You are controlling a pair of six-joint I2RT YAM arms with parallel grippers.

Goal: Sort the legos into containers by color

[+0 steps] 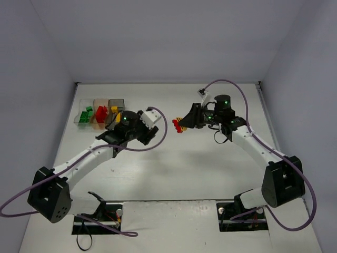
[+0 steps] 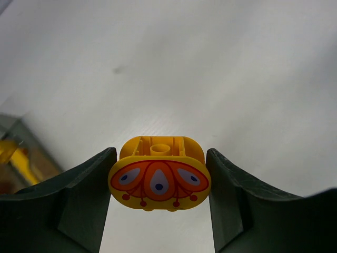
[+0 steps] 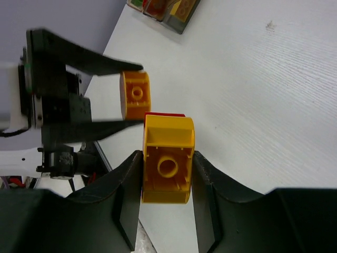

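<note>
right jaws shut tight on a yellow-and-red clump mid-bench, left jaws pinching a printed yellow brick close by on its left. boxes sit far left. drop that clump whole and red probably lands in with yellow

Three joined containers, two arms, and two grippers, each holding one yellow lego.

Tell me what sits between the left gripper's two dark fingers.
A yellow rounded plastic lego brick with an orange-and-red printed face, pinched by the left gripper; the left wrist view shows it clearly.
</note>
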